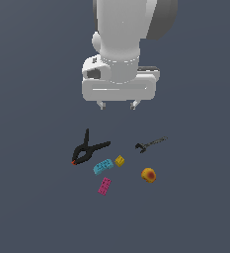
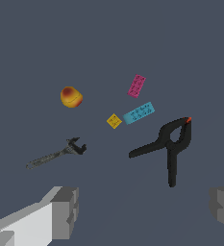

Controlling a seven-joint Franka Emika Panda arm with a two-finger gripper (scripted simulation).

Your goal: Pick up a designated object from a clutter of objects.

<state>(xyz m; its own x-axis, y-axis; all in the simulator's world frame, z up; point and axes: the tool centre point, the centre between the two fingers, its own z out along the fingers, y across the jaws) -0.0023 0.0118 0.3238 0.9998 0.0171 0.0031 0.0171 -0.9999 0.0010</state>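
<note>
Gripper (image 1: 118, 105) hovers wide open, empty. Advise centring fingers across the wrench (image 1: 150, 144) handle, clear of the ball (image 1: 148, 175).

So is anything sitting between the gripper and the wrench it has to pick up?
Nothing visible does. The gripper hangs open above the clutter, and the wrench lies alone toward the exterior view's right. Nothing rests on it or touches it. The spring clamp, yellow block and orange-red ball all sit apart from it.
</note>
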